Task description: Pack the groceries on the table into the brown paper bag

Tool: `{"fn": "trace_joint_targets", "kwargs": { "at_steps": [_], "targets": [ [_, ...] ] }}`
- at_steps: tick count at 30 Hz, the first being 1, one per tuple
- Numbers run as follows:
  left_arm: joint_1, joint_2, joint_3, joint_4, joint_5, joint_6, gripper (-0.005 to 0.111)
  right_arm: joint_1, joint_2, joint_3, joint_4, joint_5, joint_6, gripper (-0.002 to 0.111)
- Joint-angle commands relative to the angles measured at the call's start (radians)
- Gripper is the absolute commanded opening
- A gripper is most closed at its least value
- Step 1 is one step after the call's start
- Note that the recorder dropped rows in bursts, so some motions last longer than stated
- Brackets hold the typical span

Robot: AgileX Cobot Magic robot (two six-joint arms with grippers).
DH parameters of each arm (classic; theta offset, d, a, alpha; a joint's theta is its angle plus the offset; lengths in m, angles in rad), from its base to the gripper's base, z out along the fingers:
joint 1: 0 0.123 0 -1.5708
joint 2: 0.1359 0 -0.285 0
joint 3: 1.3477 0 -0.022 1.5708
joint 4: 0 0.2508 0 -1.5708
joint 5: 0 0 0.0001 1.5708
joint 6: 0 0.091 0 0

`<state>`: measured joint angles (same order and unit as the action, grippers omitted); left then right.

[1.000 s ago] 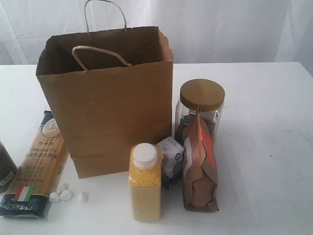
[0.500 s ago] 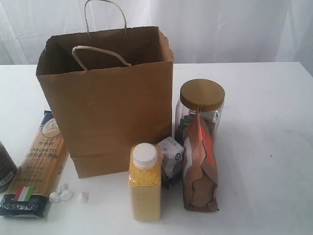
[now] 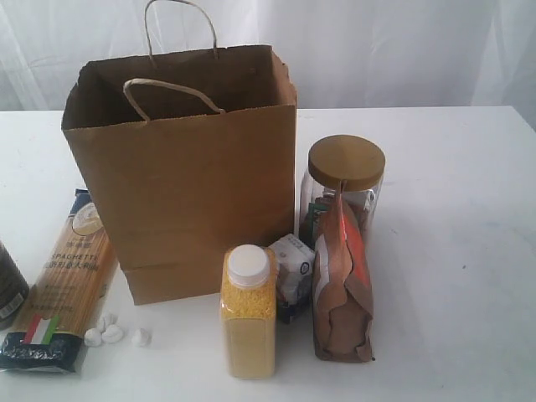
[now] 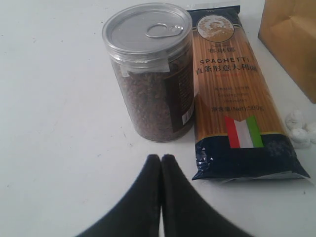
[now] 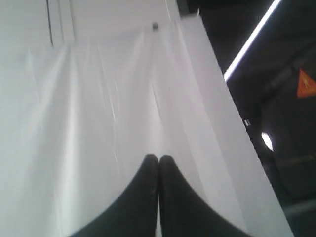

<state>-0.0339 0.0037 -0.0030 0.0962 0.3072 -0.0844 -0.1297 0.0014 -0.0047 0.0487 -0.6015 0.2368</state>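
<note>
The brown paper bag (image 3: 180, 193) is stood open-mouthed on the table (image 3: 452, 251) for loading, while the left fingers (image 4: 148, 190), pointed at the unpacked dark jar (image 4: 150, 74), and the right fingers (image 5: 145, 190) are pressed together, empty.

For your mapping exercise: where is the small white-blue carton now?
Exterior view, right of centre: the small white-blue carton sits between the yellow-filled bottle and the brown pouch.

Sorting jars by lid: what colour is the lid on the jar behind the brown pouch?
Gold; the lid shows best in the exterior view.
</note>
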Motion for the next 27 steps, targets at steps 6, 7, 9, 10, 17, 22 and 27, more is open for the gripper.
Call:
{"fn": "trace_joint_targets", "kwargs": {
  "at_steps": [6,7,9,10,17,22,27],
  "targets": [
    [0.006,-0.004,0.003,-0.005,0.008,-0.006,0.0,0.001,-0.001,-0.115,0.033,-0.272,0.38,0.0],
    [0.006,-0.004,0.003,-0.005,0.008,-0.006,0.0,0.001,-0.001,-0.156,0.057,-0.247,0.38,0.0],
    [0.006,-0.004,0.003,-0.005,0.008,-0.006,0.0,0.001,0.027,-0.246,0.116,-0.201,0.368,0.0],
    [0.006,-0.004,0.003,-0.005,0.008,-0.006,0.0,0.001,0.057,-0.293,0.145,-0.194,0.368,0.0],
    [0.006,-0.004,0.003,-0.005,0.008,-0.006,0.0,0.001,0.361,-0.616,0.164,-0.418,0.368,0.0],
    [0.006,-0.004,0.003,-0.005,0.008,-0.006,0.0,0.001,0.629,-0.85,0.161,-0.517,0.368,0.0],
    [0.006,-0.004,0.003,-0.005,0.008,-0.006,0.0,0.001,0.876,-1.042,0.131,-0.231,0.226,0.0]
  ]
}}
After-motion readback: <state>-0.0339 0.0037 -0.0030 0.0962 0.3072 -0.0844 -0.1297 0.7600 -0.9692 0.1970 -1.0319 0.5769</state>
